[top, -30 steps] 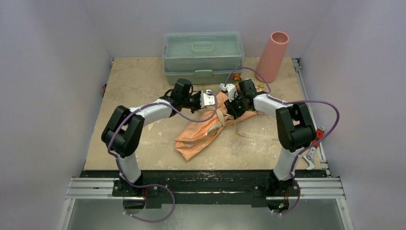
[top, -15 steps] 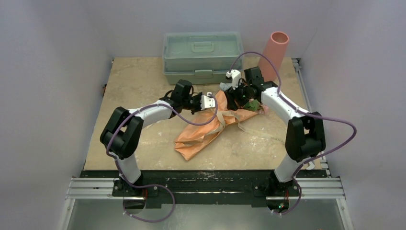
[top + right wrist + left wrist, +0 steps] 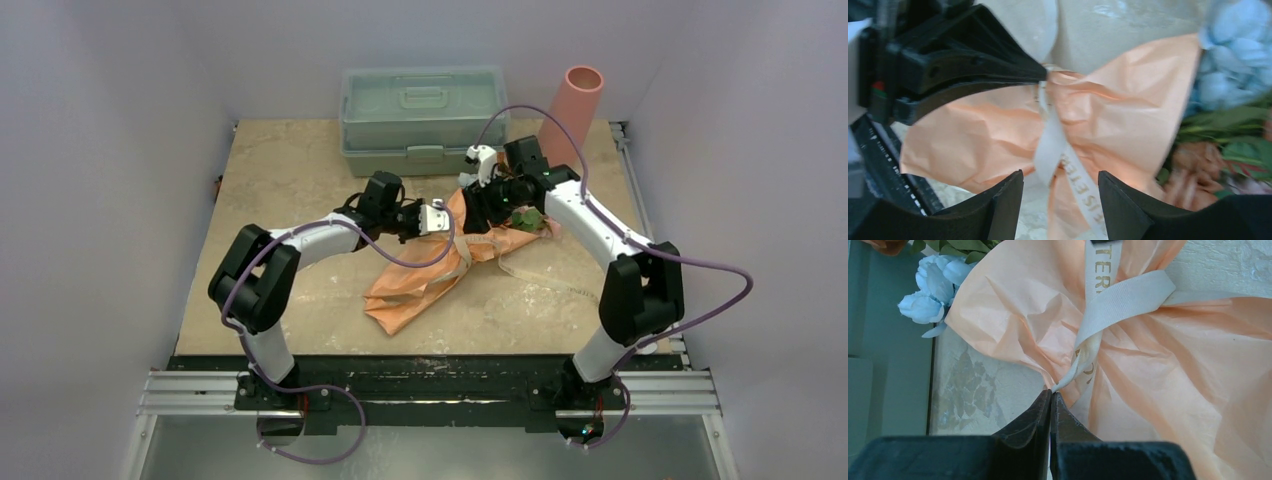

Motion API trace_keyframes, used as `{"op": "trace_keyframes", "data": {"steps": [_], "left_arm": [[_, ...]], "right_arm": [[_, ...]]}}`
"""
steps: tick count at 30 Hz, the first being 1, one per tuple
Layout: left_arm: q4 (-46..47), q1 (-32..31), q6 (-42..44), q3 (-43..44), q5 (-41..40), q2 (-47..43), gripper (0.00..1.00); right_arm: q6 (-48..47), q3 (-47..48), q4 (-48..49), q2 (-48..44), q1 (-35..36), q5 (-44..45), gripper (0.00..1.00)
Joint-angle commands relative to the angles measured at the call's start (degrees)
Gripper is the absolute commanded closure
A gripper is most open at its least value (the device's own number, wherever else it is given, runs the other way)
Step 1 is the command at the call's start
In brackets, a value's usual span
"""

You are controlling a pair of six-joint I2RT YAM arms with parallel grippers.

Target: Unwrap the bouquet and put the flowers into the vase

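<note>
The bouquet (image 3: 430, 275) lies mid-table in orange paper (image 3: 1023, 305), cinched by a beige ribbon (image 3: 1128, 295). My left gripper (image 3: 1050, 393) is shut on one end of that ribbon, at the bundle's left side (image 3: 443, 218). Pale blue flowers (image 3: 930, 290) poke out of the wrap's far end, with green leaves and rust blooms beside them (image 3: 1208, 165). My right gripper (image 3: 1060, 187) hangs open just above the printed ribbon (image 3: 1053, 145), touching nothing. The left gripper's fingertips (image 3: 1040, 75) show in the right wrist view. The salmon-pink vase (image 3: 572, 115) stands at the back right.
A grey-green lidded plastic box (image 3: 423, 118) sits at the back centre, just behind both grippers. Loose ribbon tails trail across the table (image 3: 300, 160) to the right of the bundle (image 3: 530, 272). White walls close in the table on three sides.
My right arm has lifted higher above the bouquet and its jaws have opened. The left gripper stays shut on the ribbon and has barely moved.
</note>
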Motion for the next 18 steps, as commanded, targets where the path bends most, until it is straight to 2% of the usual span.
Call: {"op": "trace_keyframes", "data": {"steps": [1, 12, 15, 18], "left_arm": [[2.79, -0.44, 0.66, -0.35, 1.59, -2.54, 1.00], [3.05, -0.58, 0.92, -0.97, 1.33, -3.43, 1.00], [3.21, -0.55, 0.67, -1.07, 1.24, -3.45, 1.00], [2.94, -0.55, 0.79, -1.17, 0.99, -3.43, 1.00]], "right_arm": [[4.10, 1.10, -0.11, 1.57, 5.17, -3.28, 0.40], [6.62, 3.58, 3.00, 9.07, 6.32, 2.90, 0.44], [7.13, 4.08, 3.72, 9.76, 6.32, 3.17, 0.56], [7.31, 4.57, 3.40, 8.83, 6.33, 1.35, 0.58]]}}
